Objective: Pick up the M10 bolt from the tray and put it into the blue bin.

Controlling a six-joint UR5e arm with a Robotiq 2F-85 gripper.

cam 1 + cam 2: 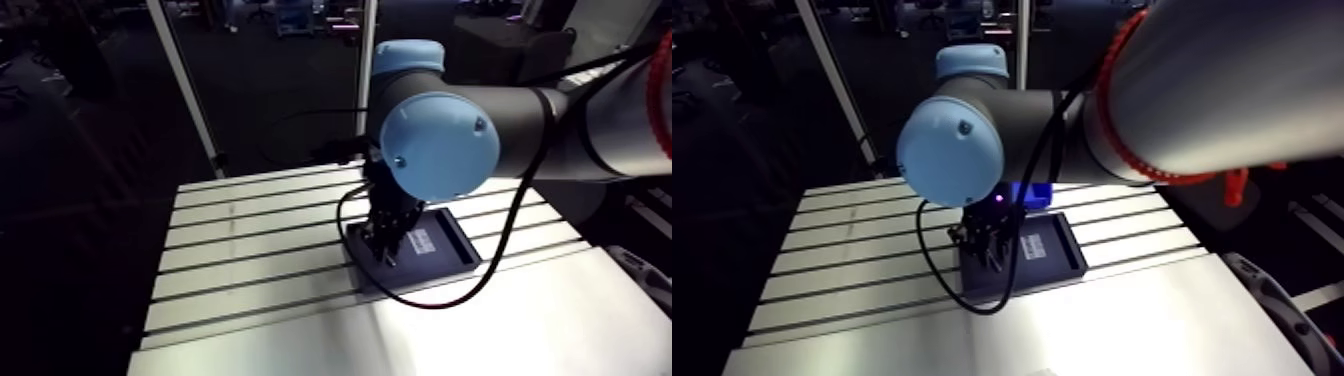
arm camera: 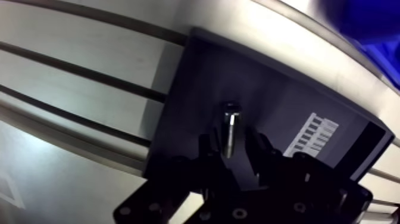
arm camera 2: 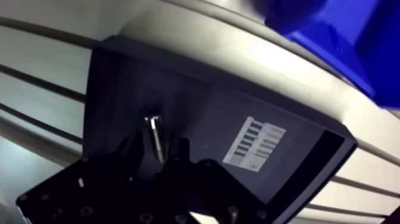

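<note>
Hiding bolt point(image 2: 230, 122) tip, hand point(image 2: 233, 144) over tray point(image 2: 190, 77)

gripper point(image 1: 990, 250) | low over tray point(image 1: 1062, 262) (dark) | blue bin point(image 1: 1034, 195) behind

Bare tray point(image 2: 196, 89) floor around bolt point(image 2: 230, 128), low rim — blue bin point(image 3: 357, 42) beyond

We are in a robotics lab or workshop cell. An industrial arm point(image 1: 520, 105) with light-blue joint caps reaches over a slotted aluminium table point(image 1: 250, 250). Bare metal frame posts point(image 1: 188, 90) rise at the table's far edge. On it sit a dark parts tray point(image 3: 196, 101) bearing a printed label point(image 3: 255, 145) and a blue bin point(image 3: 357, 47).
</note>
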